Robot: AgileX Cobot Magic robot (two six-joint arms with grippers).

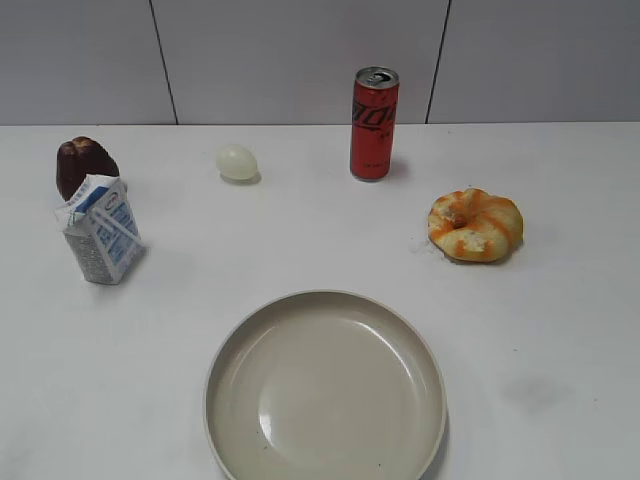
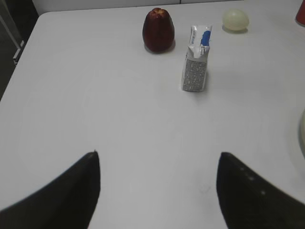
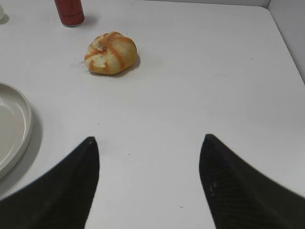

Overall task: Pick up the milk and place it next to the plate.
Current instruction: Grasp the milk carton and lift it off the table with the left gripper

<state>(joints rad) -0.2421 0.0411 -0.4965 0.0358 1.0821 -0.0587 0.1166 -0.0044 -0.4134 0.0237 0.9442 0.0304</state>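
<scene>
The milk (image 1: 102, 231) is a small white carton with blue stripes, upright at the left of the white table; it also shows in the left wrist view (image 2: 196, 67). The plate (image 1: 326, 392) is a large cream dish at the front centre; its rim shows in the right wrist view (image 3: 23, 129) and at the right edge of the left wrist view (image 2: 302, 136). My left gripper (image 2: 159, 157) is open and empty, well short of the milk. My right gripper (image 3: 148, 140) is open and empty over bare table, right of the plate. Neither gripper shows in the exterior view.
A dark red-brown fruit (image 1: 84, 165) stands just behind the milk. A pale egg-like ball (image 1: 238, 162), a red can (image 1: 374, 124) and an orange-glazed doughnut (image 1: 475, 225) lie further back. The table's left edge (image 2: 19, 57) and right edge (image 3: 286, 43) are in view.
</scene>
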